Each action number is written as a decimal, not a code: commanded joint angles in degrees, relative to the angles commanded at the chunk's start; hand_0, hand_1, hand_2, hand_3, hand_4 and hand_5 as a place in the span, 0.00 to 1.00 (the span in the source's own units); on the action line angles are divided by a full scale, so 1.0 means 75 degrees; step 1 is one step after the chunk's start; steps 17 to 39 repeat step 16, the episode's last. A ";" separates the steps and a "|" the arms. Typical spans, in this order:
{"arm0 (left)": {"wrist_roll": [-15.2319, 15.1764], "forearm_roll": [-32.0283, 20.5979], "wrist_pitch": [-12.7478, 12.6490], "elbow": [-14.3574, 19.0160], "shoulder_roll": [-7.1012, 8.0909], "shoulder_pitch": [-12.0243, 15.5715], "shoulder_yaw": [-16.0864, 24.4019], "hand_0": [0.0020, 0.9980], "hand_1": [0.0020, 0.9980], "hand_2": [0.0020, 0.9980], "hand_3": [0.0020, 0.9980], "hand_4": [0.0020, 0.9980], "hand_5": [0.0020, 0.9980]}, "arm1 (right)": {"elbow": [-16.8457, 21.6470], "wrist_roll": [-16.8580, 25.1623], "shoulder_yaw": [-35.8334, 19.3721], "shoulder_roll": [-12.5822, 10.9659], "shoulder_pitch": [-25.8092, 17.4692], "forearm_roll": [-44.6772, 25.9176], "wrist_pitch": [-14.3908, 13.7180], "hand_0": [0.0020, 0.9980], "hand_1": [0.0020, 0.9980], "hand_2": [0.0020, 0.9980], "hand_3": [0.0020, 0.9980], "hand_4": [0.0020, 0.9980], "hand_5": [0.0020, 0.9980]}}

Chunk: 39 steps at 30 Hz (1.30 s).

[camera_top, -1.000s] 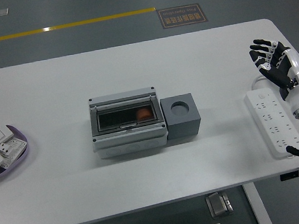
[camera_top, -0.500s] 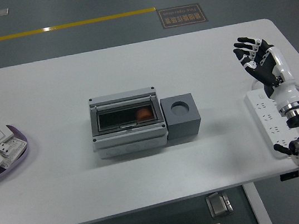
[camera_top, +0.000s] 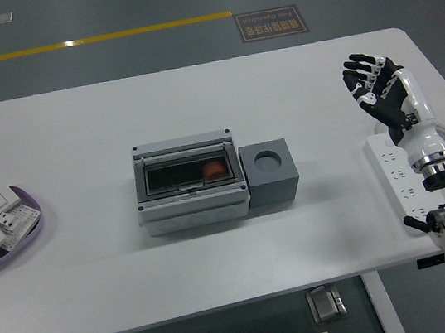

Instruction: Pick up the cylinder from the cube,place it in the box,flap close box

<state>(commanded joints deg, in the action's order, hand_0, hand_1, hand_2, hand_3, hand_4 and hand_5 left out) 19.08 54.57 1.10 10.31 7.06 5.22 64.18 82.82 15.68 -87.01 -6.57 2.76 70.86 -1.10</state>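
Cylinder (camera_top: 214,169): an orange-red item visible through the dark transparent flap (camera_top: 188,174) of the grey box (camera_top: 191,190), right of the box's centre. The cube (camera_top: 271,174) stands touching the box's right side, and its round socket (camera_top: 268,159) is empty. Box and cube sit near the middle of the white surface (camera_top: 76,138). The flap appears to lie flat over the opening, though full latching cannot be confirmed from this view.

Judgement: pick and place are done; only closure of the flap remains to be verified or completed.

Right hand (camera_top: 379,91): raised above the right edge of the surface, well apart from the box, palm facing roughly toward it. Its fingers (camera_top: 362,72) are released and spread, grasping nothing. The left hand is not in view.

Procedure for the step in hand:
1. Bring the right hand in from the right, passing above the cube rather than through it.
2. Keep the fingers extended and together, and press on the flap's front edge, where the latch tab appears to be.
3. Apply pressure straight down; a sideways push could shift the box or cube.

Note: a white power strip (camera_top: 407,177) lies beneath the forearm along the right edge. A purple tray (camera_top: 36,221) holding white parts rests at the left edge, clear of the work.
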 joint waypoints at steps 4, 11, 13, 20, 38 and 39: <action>0.0058 0.0088 0.0034 0.0000 -0.0041 0.0022 -0.0058 0.63 0.63 0.61 0.65 0.72 0.25 | 0.0019 0.0039 -0.0056 -0.0035 0.0017 -0.0008 -0.0006 0.77 0.71 0.70 0.69 0.74 0.23; 0.0076 0.0089 0.0039 0.0000 -0.0061 0.0048 -0.0113 0.63 0.63 0.61 0.65 0.73 0.25 | 0.0083 0.0089 -0.0142 -0.0057 -0.0076 -0.0028 -0.0021 0.77 0.71 0.70 0.69 0.74 0.22; 0.0077 0.0090 0.0040 0.0000 -0.0065 0.0042 -0.0117 0.63 0.63 0.61 0.65 0.73 0.25 | 0.0095 0.0096 -0.0167 -0.0047 -0.0110 -0.0027 -0.0023 0.77 0.71 0.70 0.69 0.74 0.22; 0.0073 0.0079 0.0052 0.0000 -0.0078 0.0020 -0.0153 0.63 0.63 0.61 0.65 0.73 0.25 | 0.0104 0.0099 -0.0202 -0.0027 -0.0134 -0.0013 -0.0027 0.77 0.71 0.70 0.69 0.74 0.22; 0.0073 0.0079 0.0052 0.0000 -0.0078 0.0020 -0.0153 0.63 0.63 0.61 0.65 0.73 0.25 | 0.0104 0.0099 -0.0202 -0.0027 -0.0134 -0.0013 -0.0027 0.77 0.71 0.70 0.69 0.74 0.22; 0.0073 0.0079 0.0052 0.0000 -0.0078 0.0020 -0.0153 0.63 0.63 0.61 0.65 0.73 0.25 | 0.0104 0.0099 -0.0202 -0.0027 -0.0134 -0.0013 -0.0027 0.77 0.71 0.70 0.69 0.74 0.22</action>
